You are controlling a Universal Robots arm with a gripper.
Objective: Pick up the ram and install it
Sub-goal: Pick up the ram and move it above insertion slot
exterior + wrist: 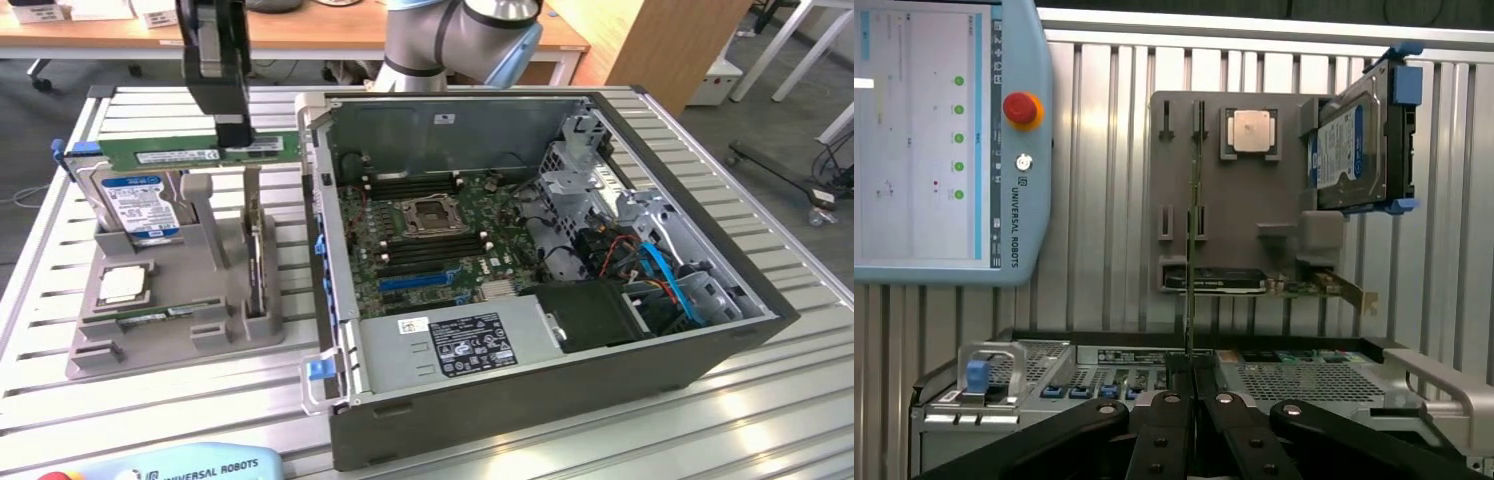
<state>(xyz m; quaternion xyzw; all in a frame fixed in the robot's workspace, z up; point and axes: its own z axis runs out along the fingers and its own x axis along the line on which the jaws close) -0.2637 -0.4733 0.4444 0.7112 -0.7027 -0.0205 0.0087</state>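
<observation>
The end effector [238, 135] is clamped on the ram [174, 153], its fingers closed on the stick's upper edge towards the end nearer the case; the green stick hangs level and on edge in the air, above the grey holder [220, 290] and clear of it; in the exterior view it sits at the exterior view's left of the open computer case [534, 390], one end close to the case's wall. In the wrist view the ram [1191, 250] shows edge-on as a thin line rising from between the dark fingers of the end effector [1193, 375], with the grey holder [1234, 220] beyond it. The holder rests on the slatted metal surface [40, 300]; it carries a silver hard drive with a blue label [138, 205], standing upright, and a square silver processor chip [123, 284] lying flat; a second green stick [144, 318] lies low in the holder near the chip. Inside the case the green motherboard [427, 240] lies exposed. A teach pendant [934, 140] with a red button lies on the surface beside the holder.
</observation>
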